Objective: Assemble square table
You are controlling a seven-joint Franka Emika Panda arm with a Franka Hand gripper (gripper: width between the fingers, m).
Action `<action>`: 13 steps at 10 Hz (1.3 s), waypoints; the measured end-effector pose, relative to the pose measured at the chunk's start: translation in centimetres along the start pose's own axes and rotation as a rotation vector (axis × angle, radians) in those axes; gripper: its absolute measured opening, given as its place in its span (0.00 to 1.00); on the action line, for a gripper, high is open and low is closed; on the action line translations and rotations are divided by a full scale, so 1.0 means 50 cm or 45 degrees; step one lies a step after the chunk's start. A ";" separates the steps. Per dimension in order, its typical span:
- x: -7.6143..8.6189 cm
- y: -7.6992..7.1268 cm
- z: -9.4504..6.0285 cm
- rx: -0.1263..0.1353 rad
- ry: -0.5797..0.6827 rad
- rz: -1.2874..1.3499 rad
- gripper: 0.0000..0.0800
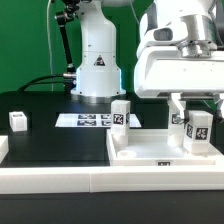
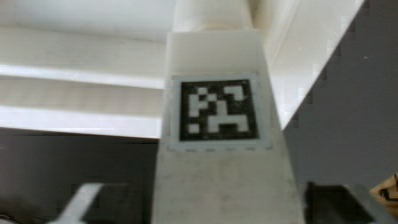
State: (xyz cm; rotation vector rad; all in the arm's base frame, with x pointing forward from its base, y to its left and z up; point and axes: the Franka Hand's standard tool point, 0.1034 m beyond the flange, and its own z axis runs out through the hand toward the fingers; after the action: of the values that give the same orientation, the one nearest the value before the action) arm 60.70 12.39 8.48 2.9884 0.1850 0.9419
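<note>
**A:** Where do we have the gripper point(image 1: 196, 107) right now?

**B:** We have it low over the white slab point(image 1: 150, 150) of the square table. One upright leg point(image 1: 198, 128) stands right between the jaws.

**A:** Are we clamping that leg?

**B:** No, we see the jaws standing apart and holding nothing. In the wrist view the leg's tag point(image 2: 221, 108) fills the middle. The pale finger point(image 2: 80, 205) sits clear of the leg, with dark table showing in the gap. The dark finger point(image 2: 347, 200) is just beside the leg's other face, and we cannot tell if it touches.

**A:** And the slab itself?

**B:** It lies flat beneath the jaws, and the leg rises from it up into the gap between them.

**A:** What else do we see around the jaws?

**B:** A second leg point(image 1: 120, 114) stands upright on the slab, off to the exterior view's left of the jaws. A third leg point(image 1: 18, 121) sits on the black table point(image 1: 50, 140) well apart from them, farther that same way. The marker board point(image 1: 88, 120) lies between those two legs, behind the slab.
</note>
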 end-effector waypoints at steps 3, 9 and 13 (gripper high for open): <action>-0.001 0.000 0.000 0.000 -0.002 -0.002 0.80; 0.015 0.020 -0.014 -0.004 -0.009 -0.026 0.81; 0.003 0.014 0.000 0.030 -0.244 -0.027 0.81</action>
State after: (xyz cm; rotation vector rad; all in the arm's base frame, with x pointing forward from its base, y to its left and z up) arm 60.89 11.70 8.58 3.0676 0.2264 0.6504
